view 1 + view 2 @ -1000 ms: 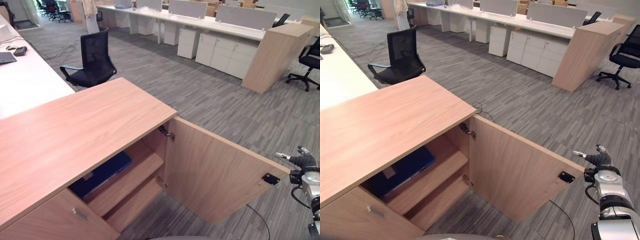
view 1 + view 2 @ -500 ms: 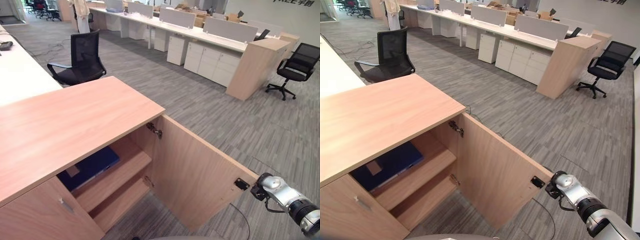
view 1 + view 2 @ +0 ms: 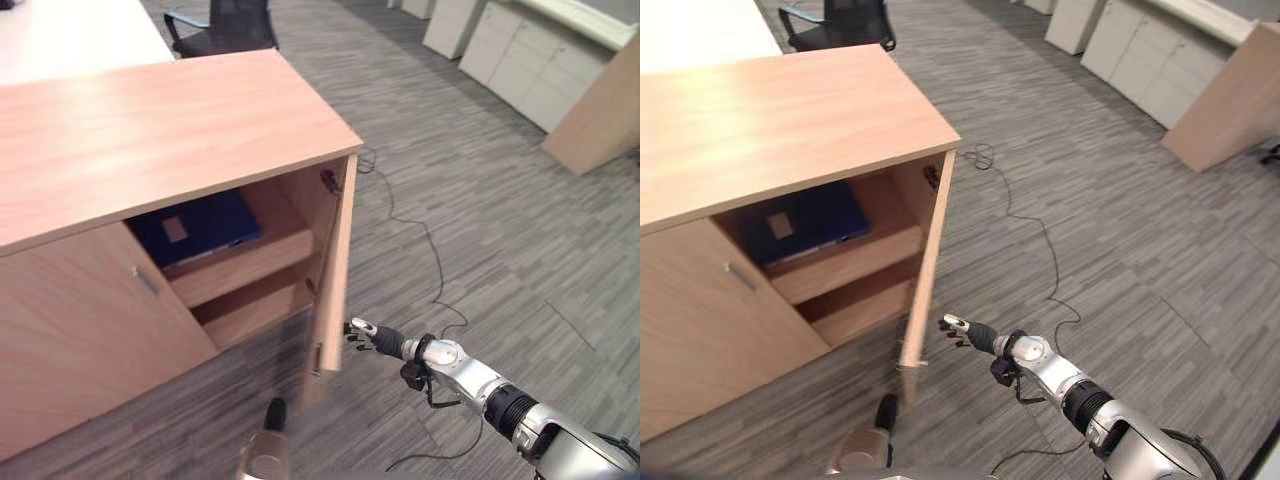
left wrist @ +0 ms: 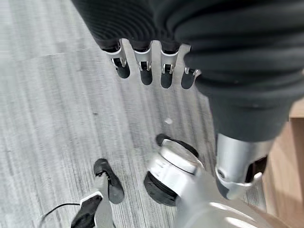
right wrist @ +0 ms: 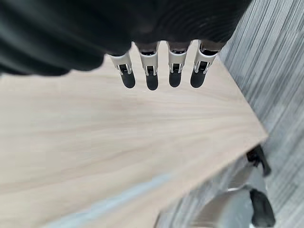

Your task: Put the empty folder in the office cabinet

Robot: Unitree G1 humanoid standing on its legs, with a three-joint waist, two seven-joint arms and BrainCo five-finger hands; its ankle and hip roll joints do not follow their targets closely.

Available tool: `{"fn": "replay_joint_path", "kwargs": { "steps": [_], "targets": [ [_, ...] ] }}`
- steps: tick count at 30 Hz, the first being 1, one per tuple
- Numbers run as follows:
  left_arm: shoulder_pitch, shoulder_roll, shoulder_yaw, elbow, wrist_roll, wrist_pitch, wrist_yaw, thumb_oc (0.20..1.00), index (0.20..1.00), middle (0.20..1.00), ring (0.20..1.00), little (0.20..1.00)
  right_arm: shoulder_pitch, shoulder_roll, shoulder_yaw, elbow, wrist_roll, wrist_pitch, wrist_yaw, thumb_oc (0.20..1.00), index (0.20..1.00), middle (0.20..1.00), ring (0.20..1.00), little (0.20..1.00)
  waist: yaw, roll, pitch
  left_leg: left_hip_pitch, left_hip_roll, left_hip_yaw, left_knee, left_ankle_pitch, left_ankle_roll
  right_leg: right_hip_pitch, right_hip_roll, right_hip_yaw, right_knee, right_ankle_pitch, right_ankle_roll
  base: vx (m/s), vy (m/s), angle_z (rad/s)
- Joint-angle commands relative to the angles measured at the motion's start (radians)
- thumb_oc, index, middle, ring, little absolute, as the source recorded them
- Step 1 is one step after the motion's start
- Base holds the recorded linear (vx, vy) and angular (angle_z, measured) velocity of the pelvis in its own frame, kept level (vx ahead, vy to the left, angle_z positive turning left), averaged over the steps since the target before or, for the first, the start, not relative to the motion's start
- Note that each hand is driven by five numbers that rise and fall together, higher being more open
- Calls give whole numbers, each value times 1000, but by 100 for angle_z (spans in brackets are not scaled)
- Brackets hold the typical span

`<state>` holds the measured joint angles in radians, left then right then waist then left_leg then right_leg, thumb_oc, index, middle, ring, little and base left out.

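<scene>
Office cabinet (image 3: 150, 130): light wood-grain laminate, flat rectangular top, low box form; left door closed with a small metal pull, right door (image 3: 330, 290) swung out and seen nearly edge-on as a thin panel. Inside the open half, two wooden shelves; a dark blue flat folder (image 3: 195, 225) with a pale label lies on the upper shelf, lower shelf bare wood. Floor is grey striped carpet (image 3: 480, 230) with a thin black cable (image 3: 430, 260) trailing across it from the cabinet's right corner. Right hand (image 3: 362, 332) is extended just beside the outer face of the open door near its lower free edge; its wrist view shows silver, dark-tipped fingers (image 5: 152, 71) straight and spread in a row over the wood panel, nothing held. Contact with the door cannot be told. Left hand (image 4: 147, 61) hangs over the carpet, fingers relaxed and apart, empty. Around: a black mesh office chair (image 3: 225, 20) behind the cabinet, white drawer units (image 3: 520, 60) and a tall wood end panel (image 3: 600, 120) across the aisle.
</scene>
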<state>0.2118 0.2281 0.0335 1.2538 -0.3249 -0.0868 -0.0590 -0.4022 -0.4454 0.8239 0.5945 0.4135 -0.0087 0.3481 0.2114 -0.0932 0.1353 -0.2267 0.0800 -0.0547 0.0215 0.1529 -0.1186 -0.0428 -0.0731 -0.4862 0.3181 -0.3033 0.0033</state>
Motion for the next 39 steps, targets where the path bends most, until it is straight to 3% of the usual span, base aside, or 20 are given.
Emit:
{"fn": "replay_joint_path", "kwargs": {
  "steps": [1, 5, 9, 13, 15, 20, 27, 33, 39],
  "targets": [
    [1, 43, 21, 2, -39, 12, 8, 1000, 1000, 1000, 1000, 1000, -75, 55, 8, -35, 69, -35, -3, 1000, 1000, 1000, 1000, 1000, 32, -98, 42, -8, -26, 106, 50, -73, 43, 1, -59, 16, -158, 223, 72, 34, -285, 88],
    [-11, 37, 8, -3, -61, 14, 17, 1000, 1000, 1000, 1000, 1000, -78, 61, 5, -20, 76, -47, -16, 1000, 1000, 1000, 1000, 1000, 41, -89, 81, -41, -3, 135, 142, -95, 42, 16, -49, -36, -151, 223, 59, 18, -186, 99],
    [3, 19, 13, -1, -63, 19, 23, 1000, 1000, 1000, 1000, 1000, -54, 94, -4, 7, 77, -41, -23, 1000, 1000, 1000, 1000, 1000, 45, -72, 70, -30, 16, 183, 248, -182, 70, 30, -57, -85, -147, 212, 37, 30, -80, 109],
    [12, 20, 0, -11, -39, 19, 27, 1000, 1000, 1000, 1000, 1000, -4, 151, -48, 128, 36, -51, -55, 1000, 1000, 1000, 1000, 1000, 39, -59, 43, -10, 55, 236, 206, -143, 52, 45, -59, -138, -161, 197, 26, 52, -12, 66],
    [-3, 36, -11, -15, -17, 22, 29, 1000, 1000, 1000, 1000, 1000, 38, 186, -91, 242, -29, -47, -97, 1000, 1000, 1000, 1000, 1000, 41, -56, 27, -12, 49, 233, 166, -111, 40, 54, -65, -178, -168, 201, 29, 26, 32, 51],
    [-7, 45, -25, -15, 30, 29, 31, 1000, 1000, 1000, 1000, 1000, 127, 260, -226, 536, -182, -25, -164, 1000, 1000, 1000, 1000, 1000, 44, -38, -23, 4, 10, 202, 113, -106, 44, 71, -84, -203, -183, 218, 51, 19, 107, 53],
    [-33, 53, -102, -86, 156, 13, 74, 1000, 1000, 1000, 1000, 1000, 212, 261, -421, 761, -303, -17, -300, 1000, 1000, 1000, 1000, 1000, 44, -12, -67, 14, -39, 158, 63, -101, 61, 84, -110, -250, -190, 233, 71, -17, 120, 20],
    [-59, 44, -163, -120, 255, 13, 106, 1000, 1000, 1000, 1000, 1000, 254, 268, -473, 816, -377, 3, -360, 1000, 1000, 1000, 1000, 1000, 23, 9, -100, 24, -71, 141, 59, -118, 79, 83, -130, -252, -191, 255, 87, -16, 117, 30],
    [-70, 13, -212, -110, 283, 21, 90, 1000, 1000, 1000, 1000, 1000, 249, 294, -405, 803, -501, 6, -388, 1000, 1000, 1000, 1000, 1000, -5, 27, -123, 40, -83, 152, 60, -136, 92, 75, -147, -227, -191, 275, 98, -14, 94, 0]
  ]
}}
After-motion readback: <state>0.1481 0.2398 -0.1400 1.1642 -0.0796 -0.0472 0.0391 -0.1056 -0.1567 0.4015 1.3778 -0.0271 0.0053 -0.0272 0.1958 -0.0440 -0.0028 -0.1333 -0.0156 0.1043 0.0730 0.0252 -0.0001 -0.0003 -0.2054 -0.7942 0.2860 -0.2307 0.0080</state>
